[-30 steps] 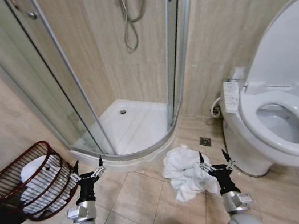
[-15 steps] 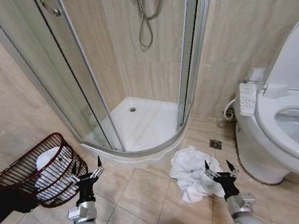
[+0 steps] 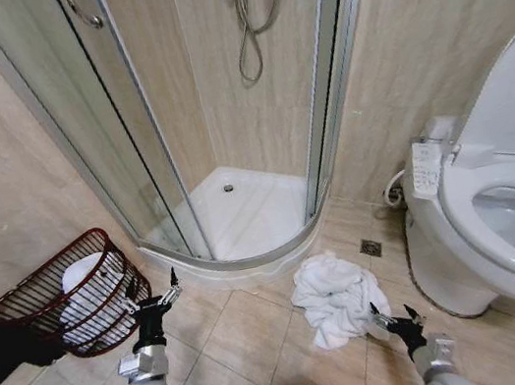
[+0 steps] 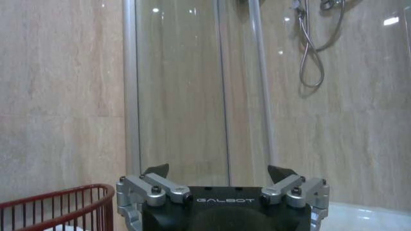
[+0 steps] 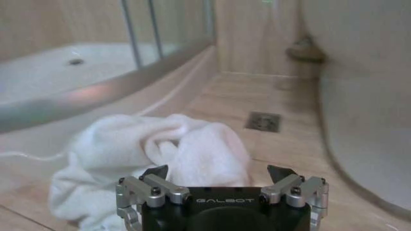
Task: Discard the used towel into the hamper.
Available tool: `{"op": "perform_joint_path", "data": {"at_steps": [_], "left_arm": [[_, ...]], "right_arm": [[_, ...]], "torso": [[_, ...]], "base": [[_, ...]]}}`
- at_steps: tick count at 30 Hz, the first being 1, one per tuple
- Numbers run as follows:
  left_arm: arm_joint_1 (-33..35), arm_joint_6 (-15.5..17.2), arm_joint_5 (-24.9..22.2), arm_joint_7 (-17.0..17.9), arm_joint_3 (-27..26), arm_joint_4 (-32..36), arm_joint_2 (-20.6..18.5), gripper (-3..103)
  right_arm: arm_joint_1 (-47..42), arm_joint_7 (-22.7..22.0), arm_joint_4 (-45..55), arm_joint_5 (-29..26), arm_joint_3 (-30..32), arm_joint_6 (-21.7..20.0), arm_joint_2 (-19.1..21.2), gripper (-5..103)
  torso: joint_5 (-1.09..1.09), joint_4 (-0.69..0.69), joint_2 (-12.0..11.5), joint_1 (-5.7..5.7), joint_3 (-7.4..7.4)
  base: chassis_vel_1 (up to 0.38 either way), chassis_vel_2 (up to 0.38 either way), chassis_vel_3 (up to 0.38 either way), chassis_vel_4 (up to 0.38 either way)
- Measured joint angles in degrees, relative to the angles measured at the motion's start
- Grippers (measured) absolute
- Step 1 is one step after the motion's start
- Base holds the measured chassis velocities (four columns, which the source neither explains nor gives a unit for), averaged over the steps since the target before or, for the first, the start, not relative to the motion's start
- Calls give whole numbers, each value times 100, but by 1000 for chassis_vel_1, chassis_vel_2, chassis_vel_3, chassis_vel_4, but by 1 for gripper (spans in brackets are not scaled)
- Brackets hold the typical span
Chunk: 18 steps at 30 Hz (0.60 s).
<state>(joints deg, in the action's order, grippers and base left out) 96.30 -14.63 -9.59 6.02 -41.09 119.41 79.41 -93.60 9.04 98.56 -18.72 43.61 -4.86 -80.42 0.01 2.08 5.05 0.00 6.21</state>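
Fluffy white cloth towel [image 3: 334,297]; dark red wire hamper [image 3: 64,296]; glossy beige floor tiles [image 3: 242,347]; clear glass shower door [image 3: 131,125] in metal frame; smooth shiny plastic toilet [image 3: 501,214].

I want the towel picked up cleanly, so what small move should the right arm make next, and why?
Probably ease the right pincer forward and down onto the towel. Its fingers stand open, just short of the crumpled heap on the floor, with nothing held. The left pincer hangs open beside the hamper.
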Motion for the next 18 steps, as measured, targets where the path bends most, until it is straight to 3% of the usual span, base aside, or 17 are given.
{"op": "perform_joint_path", "data": {"at_steps": [1, 2, 3, 5, 15, 18], "left_arm": [[-5, -5, -1, -1, 0, -6, -4, 100], [-12, -13, -6, -1, -5, -22, -22, 100], [-12, -13, -6, -1, -5, -22, -22, 100], [-27, -20, -11, -1, -15, -34, -46, 100], [-116, 9, -11, -96, -15, -78, -66, 100], [-159, 70, 12, -172, 3, -99, -53, 100]], "right_arm": [[88, 229, -130, -44, 51, 63, 16, 100], [279, 807, -430, -124, 175, 241, 48, 100], [279, 807, -430, -124, 175, 241, 48, 100], [566, 1612, -858, -133, 343, 402, 111, 100], [1200, 1541, -1549, -123, 196, -17, 187, 100], [1460, 1570, -1745, -56, 99, -403, 248, 100]], "torso": [[-1, 1, 0, 0, 0], [0, -1, 0, 0, 1], [0, -1, 0, 0, 1], [0, 1, 0, 0, 0], [0, -1, 0, 0, 1], [0, -1, 1, 0, 1]], "base": [[0, 0, 0, 0], [0, 0, 0, 0], [0, 0, 0, 0], [0, 0, 0, 0], [0, 0, 0, 0], [0, 0, 0, 0]]}}
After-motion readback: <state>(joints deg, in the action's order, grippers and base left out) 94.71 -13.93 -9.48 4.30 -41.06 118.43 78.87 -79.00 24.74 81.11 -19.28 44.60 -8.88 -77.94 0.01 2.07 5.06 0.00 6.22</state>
